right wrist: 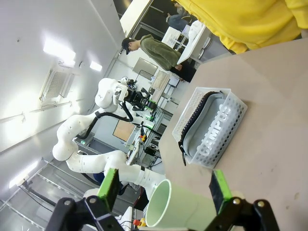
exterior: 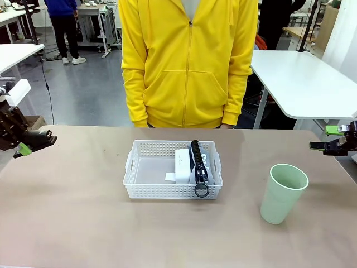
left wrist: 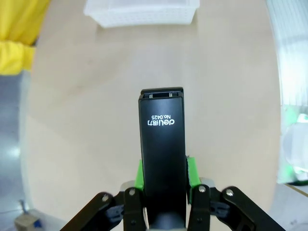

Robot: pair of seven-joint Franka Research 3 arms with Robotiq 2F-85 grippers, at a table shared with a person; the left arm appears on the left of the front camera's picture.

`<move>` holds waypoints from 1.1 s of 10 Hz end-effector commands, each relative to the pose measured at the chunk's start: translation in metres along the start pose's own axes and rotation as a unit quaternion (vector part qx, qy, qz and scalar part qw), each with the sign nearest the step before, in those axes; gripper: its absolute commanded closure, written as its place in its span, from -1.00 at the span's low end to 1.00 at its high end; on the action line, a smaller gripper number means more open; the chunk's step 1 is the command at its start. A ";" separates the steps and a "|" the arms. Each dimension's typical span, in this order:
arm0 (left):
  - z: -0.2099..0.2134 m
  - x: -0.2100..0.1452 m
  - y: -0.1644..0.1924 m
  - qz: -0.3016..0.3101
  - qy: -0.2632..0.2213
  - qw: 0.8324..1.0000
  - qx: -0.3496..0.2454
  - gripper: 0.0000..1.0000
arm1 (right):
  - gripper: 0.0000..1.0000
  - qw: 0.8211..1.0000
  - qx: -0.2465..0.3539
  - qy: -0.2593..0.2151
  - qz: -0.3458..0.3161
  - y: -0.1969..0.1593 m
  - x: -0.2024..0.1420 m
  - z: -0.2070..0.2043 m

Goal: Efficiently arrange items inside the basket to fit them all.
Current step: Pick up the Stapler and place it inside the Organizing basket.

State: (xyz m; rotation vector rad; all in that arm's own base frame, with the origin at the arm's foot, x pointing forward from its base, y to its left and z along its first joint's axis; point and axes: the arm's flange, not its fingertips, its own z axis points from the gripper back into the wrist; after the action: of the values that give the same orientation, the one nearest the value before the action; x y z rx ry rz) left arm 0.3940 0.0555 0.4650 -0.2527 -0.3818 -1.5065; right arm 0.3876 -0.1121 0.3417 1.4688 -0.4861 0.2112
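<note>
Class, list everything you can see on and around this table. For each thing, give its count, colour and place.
basket: one, white, perforated, middle of the table
pouch: one, grey with black zipper, on edge in the basket's right part
small box: one, white, in the basket beside the pouch
stapler: one, black, held over the table's left end
cup: one, pale green, upright on the table, right of the basket
table: one, tan
person: one, yellow zip jacket, standing at the far side
left gripper: black, green pads, shut on the stapler
right gripper: open, empty, by the table's right edge
</note>
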 end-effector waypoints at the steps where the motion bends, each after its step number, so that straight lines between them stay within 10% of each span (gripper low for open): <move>1: 0.017 0.088 0.001 -0.027 0.017 0.999 0.013 0.26 | -1.00 1.000 0.002 0.002 -0.008 0.004 0.003 -0.001; 6: -0.074 0.271 0.024 -0.112 0.091 0.987 -0.074 0.26 | -1.00 1.000 0.002 0.002 -0.008 0.004 0.003 -0.001; 11: -0.172 0.306 0.014 -0.022 0.160 0.986 -0.044 0.26 | -1.00 1.000 0.002 0.002 -0.008 0.004 0.003 -0.001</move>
State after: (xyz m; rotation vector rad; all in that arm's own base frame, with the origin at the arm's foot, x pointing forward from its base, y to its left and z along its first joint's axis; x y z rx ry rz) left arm 0.4321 -0.2849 0.4293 -0.1585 -0.0686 -1.6444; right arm 0.3877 -0.1122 0.3418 1.4688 -0.4863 0.2112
